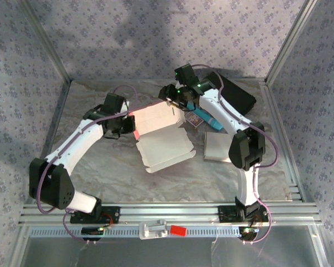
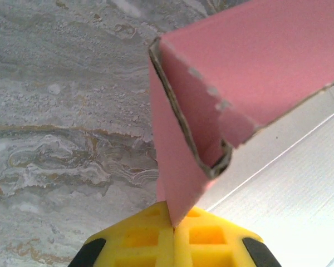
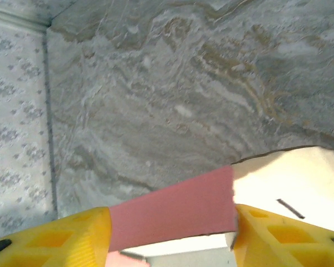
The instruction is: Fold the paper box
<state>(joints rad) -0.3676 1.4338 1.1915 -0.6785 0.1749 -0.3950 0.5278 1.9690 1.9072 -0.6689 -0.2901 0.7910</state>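
Paper box (image 1: 161, 136): mid-desk (image 1: 100, 167), lid flat.
My left claw (image 2: 172, 225): pinched tight on its pink side flap.
My right claw (image 3: 172, 228): part-open, pink flap between the fingers.

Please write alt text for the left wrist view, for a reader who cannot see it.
The left gripper, with yellow fingers, is shut on a pink wall of the paper box, seen close from above. Behind the box lies the grey marbled table surface.
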